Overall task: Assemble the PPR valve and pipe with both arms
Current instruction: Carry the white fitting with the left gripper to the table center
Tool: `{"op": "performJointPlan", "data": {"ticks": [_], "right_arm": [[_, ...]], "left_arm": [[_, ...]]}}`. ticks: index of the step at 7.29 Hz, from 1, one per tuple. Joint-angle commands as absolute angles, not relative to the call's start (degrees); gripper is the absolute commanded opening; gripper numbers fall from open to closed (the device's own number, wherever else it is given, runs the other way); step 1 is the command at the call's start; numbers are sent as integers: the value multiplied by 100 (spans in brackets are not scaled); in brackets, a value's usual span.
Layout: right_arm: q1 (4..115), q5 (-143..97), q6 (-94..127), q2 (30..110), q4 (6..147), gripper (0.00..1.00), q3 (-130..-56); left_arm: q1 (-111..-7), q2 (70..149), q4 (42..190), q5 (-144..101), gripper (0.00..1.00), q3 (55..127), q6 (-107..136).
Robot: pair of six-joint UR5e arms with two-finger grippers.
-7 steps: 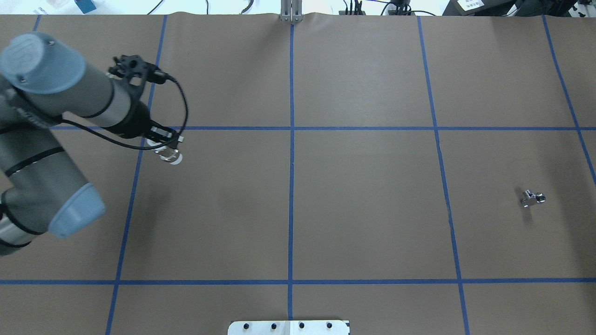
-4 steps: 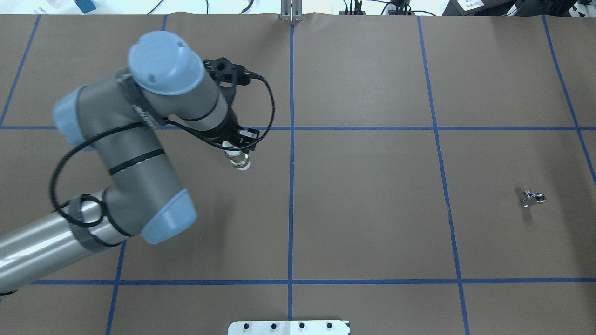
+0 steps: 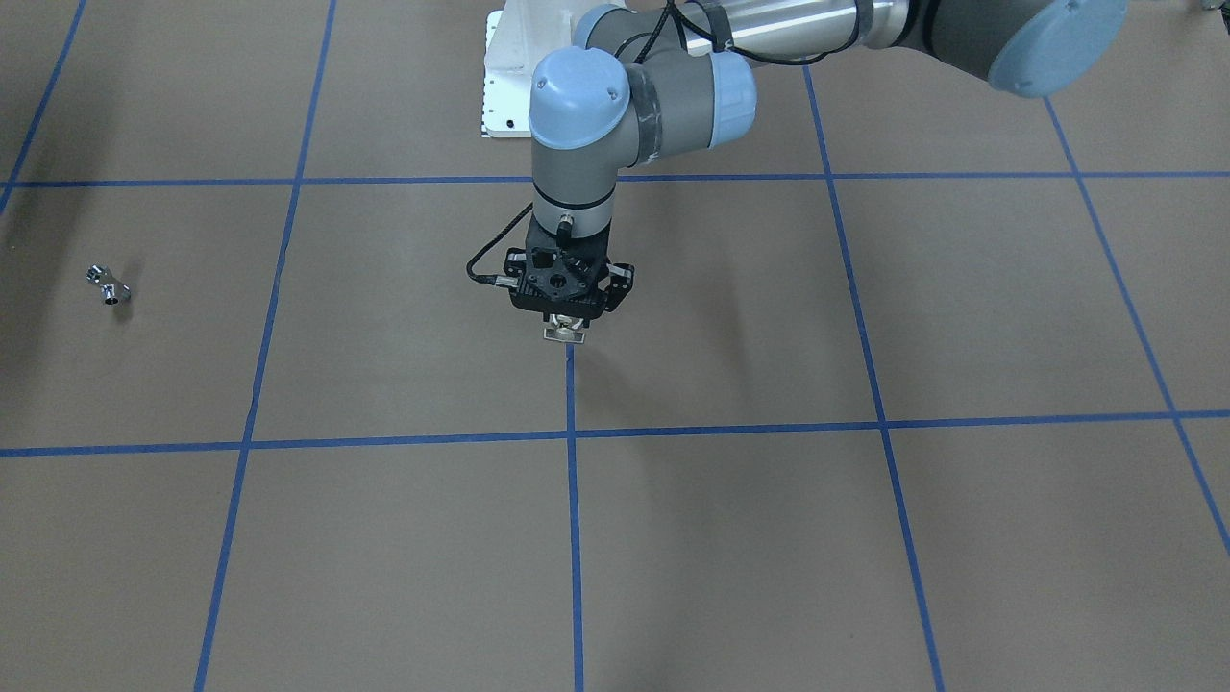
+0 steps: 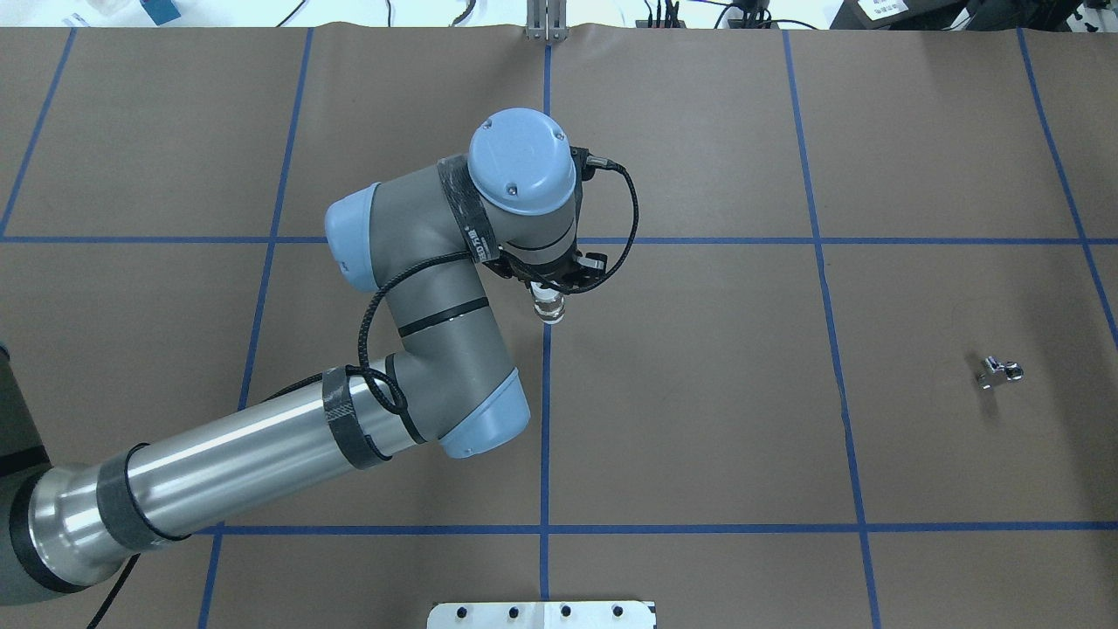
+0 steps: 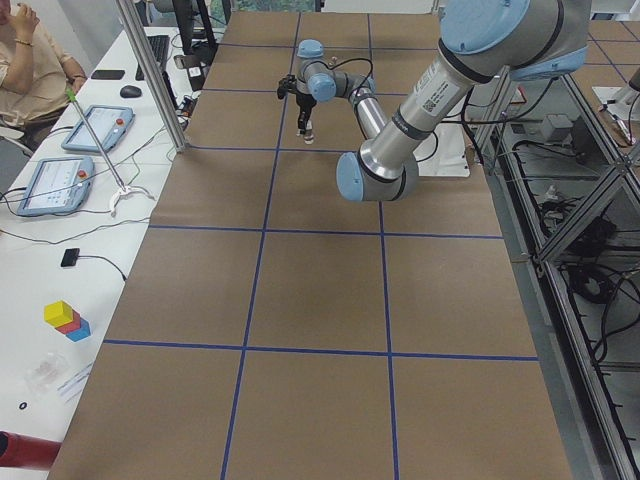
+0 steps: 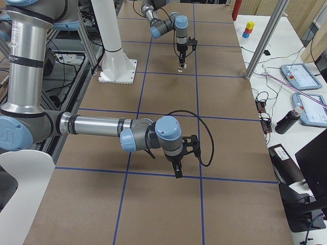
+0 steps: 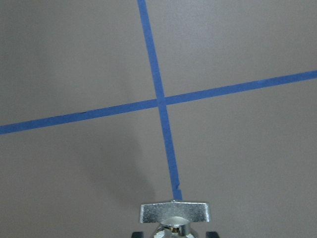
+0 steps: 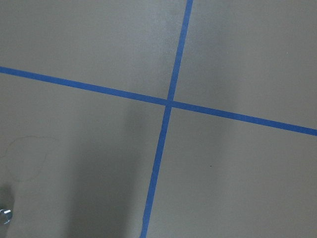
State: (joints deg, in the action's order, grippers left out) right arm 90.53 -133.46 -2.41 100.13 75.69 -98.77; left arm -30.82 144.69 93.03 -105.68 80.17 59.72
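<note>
**Left pincer grips the valve at mid-table; pipe lies far off**

Front-facing view: just above centre, the grey-and-silver left arm [image 3: 615, 106] points its black left gripper [image 3: 566, 320] straight down. The fingers are closed tight on the small stubby PPR valve [image 3: 565, 333], a fitting with a silvery middle and a flat tab. It is held clear of the brown paper-covered table [image 3: 769, 538]. The tiny shiny chrome bent pipe [image 3: 108, 285] lies at 9 o'clock, well apart.

Overhead view: the valve [image 4: 549, 309], white ring end down, hangs near centre over a blue tape line [image 4: 545, 419]. The pipe [image 4: 998, 372] rests on the table at 3 o'clock.

Left side view: the left gripper [image 5: 305, 125] shows small at 12 o'clock.

Right side view: the right gripper [image 6: 177, 171] hovers above the table just below centre. I cannot tell how far it is open.

Left wrist view: the valve's flat tab [image 7: 174, 213] sits at 6 o'clock, above the tape.

Right wrist view: a shiny speck [image 8: 5, 215] sits at 8 o'clock, too cropped to name.
</note>
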Motion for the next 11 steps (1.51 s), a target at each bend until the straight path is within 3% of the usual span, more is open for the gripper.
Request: {"op": "performJointPlan", "data": {"ticks": [1,5,6,7,8,9,11], "right_arm": [[9053,-13351,-237,10020,7576,100,-9870],[9053,-13351,-246,10020,7576,100,-9870],[9053,-13351,-237,10020,7576,100,-9870],[9053,-13351,-246,10011,7576,100,-9861],[9053,-13351,-237,10019,7576,100,-9853],[9053,-13351,-237,10020,7576,100,-9853],[9053,-13351,-237,10011,7576,100,-9861]], "left_arm": [[-2997,14485,9483,-10521,0,7778,6021],[-2953,14449,9466,-10354,3,7778,6021],[-2953,14449,9466,-10354,16,7778,5994],[-2953,14423,9466,-10354,44,7778,5985],[-2953,14388,9483,-10354,85,7796,5977],[-2953,14379,9483,-10354,99,7805,5977],[-2962,14379,9475,-10362,100,7936,5942]]}}
